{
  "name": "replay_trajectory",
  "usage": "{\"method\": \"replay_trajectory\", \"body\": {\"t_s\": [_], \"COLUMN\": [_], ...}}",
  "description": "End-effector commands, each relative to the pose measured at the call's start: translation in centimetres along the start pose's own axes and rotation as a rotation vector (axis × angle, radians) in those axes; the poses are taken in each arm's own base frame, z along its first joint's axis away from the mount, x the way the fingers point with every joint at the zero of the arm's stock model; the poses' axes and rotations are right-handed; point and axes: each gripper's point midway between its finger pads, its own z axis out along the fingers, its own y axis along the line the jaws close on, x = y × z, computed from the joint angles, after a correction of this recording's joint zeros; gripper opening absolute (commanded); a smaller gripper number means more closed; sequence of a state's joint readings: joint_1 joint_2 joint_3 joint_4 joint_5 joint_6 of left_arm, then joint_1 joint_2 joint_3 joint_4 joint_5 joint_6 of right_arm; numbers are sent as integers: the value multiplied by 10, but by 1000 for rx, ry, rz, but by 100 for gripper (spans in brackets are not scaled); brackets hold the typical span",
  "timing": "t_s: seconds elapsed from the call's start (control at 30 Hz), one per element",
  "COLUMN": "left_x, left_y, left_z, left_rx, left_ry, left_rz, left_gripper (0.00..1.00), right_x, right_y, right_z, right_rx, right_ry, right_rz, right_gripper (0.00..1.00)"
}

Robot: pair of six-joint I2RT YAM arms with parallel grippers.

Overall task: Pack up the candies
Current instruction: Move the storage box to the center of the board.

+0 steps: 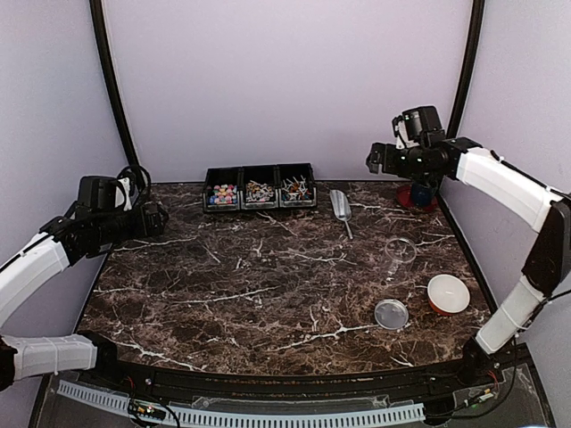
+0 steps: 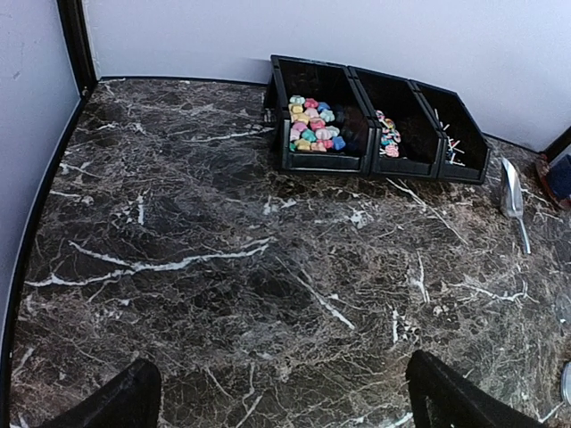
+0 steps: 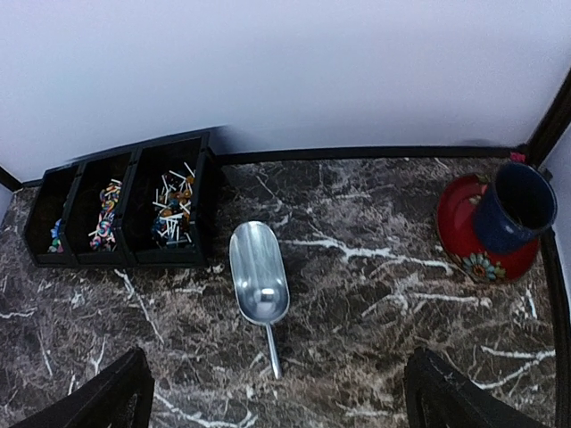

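**Right gripper (image 1: 376, 161) nearer the scoop; candies far-centre in the tray**

Jaws spread wide, nothing between them. Hangs high over the far right corner, tilted down toward the table. Left gripper (image 1: 157, 218) likewise spread wide and empty, over the left edge at about mid-depth.

Candies (image 1: 259, 191) all in the black tray (image 1: 260, 169) against the far wall, centre. Pastel lumps in the left compartment, small wrapped pieces in the middle, stick pieces in the right. None seen loose on the table.

Metal scoop (image 3: 259, 278) just right of the tray, apart from it, lying flat. Long axis near to far: bowl toward the far wall, handle pointing near and a touch right. In the right wrist view, sits ahead and below, close to centre between the fingers.

Clear jar (image 1: 401, 251) near-right of the scoop, toward the right edge, mouth up as far as can be told.

Judgement: probably the scoop first, and the right arm's job, being much the nearer. Handle grasp calls for jaws set left-right, across that axis. Left arm well apart from the scoop, closer only to the tray's left end.
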State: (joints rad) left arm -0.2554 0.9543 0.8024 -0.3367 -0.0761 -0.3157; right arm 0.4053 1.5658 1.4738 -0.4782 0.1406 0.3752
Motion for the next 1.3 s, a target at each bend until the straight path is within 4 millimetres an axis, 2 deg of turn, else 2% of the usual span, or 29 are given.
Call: {"method": "replay_trajectory", "body": {"t_s": [0.0,0.1,0.37,0.67,0.9,1.13,1.27], "left_x": [4,8,17,17,19,19,20], "left_y": [-16,-16,-19,-19,-19,-19,-19], "left_z": [-6,-5,4,4,4,5,6], "left_rx": [117,126,136,141,141,143,139], "left_ry": [-20,-21,37,35,42,44,47], "left_rz": [23,22,23,20,18,17,16], "left_gripper": [99,99,99,99,99,99,99], "right_x": [-12,-11,-14,-5,2,4,16], "right_y": [23,40,73,91,104,112,112], "right_z": [35,64,124,183,221,240,253], "right_rx": [70,80,47,19,-20,-49,-57], "right_ry": [-4,9,0,-45,-63,-96,-79], "right_rz": [-91,-122,-132,-130,-104,-108,-104], "right_gripper": [98,99,93,85,79,74,71]}}
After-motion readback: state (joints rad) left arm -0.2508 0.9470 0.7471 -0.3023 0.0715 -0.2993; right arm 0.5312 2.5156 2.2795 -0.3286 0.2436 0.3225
